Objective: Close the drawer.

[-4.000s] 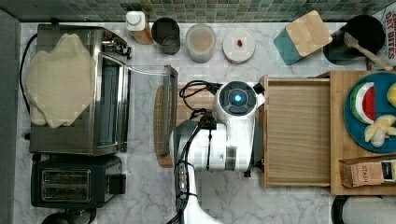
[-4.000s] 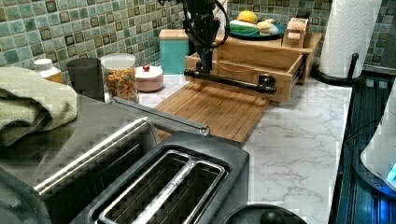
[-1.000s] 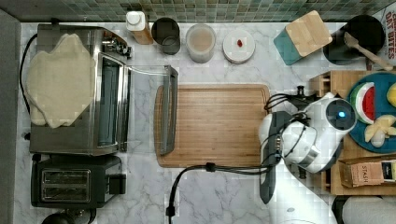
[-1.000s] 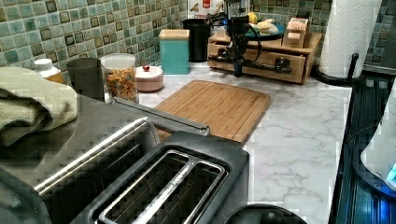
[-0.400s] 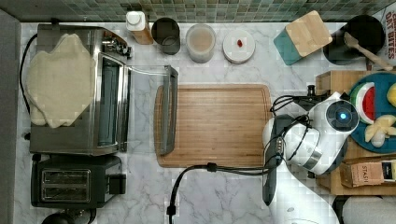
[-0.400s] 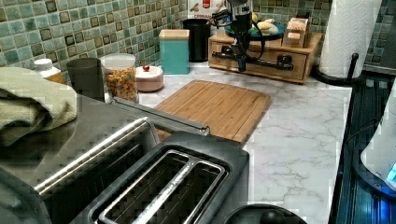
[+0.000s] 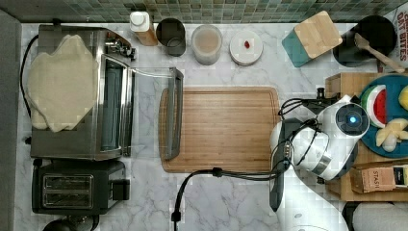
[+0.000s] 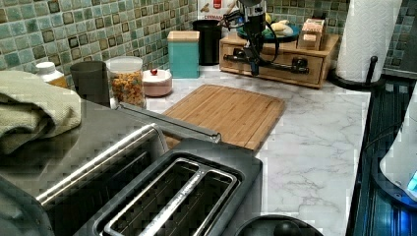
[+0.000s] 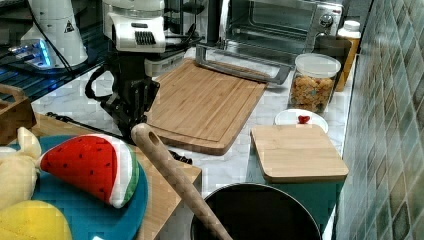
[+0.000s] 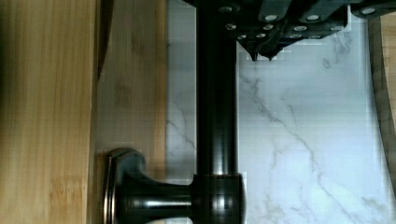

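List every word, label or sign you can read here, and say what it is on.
"OAT BITES" on the package at the top view's upper right corner.
"STASH" on the small brown box on the wooden unit.
Warning triangle on the white robot base; symbol unreadable.
The box by the black canister: blurred.
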Controlling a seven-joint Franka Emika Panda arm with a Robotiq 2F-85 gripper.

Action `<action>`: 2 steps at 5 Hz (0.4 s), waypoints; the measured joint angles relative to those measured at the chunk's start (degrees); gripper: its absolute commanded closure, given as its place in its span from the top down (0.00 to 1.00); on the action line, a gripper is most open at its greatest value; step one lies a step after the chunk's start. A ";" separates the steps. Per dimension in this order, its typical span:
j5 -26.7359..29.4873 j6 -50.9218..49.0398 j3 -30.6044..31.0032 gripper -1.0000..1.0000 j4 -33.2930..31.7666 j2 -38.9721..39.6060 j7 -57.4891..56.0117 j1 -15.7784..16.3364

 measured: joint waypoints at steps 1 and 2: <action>0.00 0.64 -0.71 0.00 -0.34 -0.10 0.06 0.78; -0.51 0.70 -1.38 0.00 -0.45 -0.11 0.06 1.54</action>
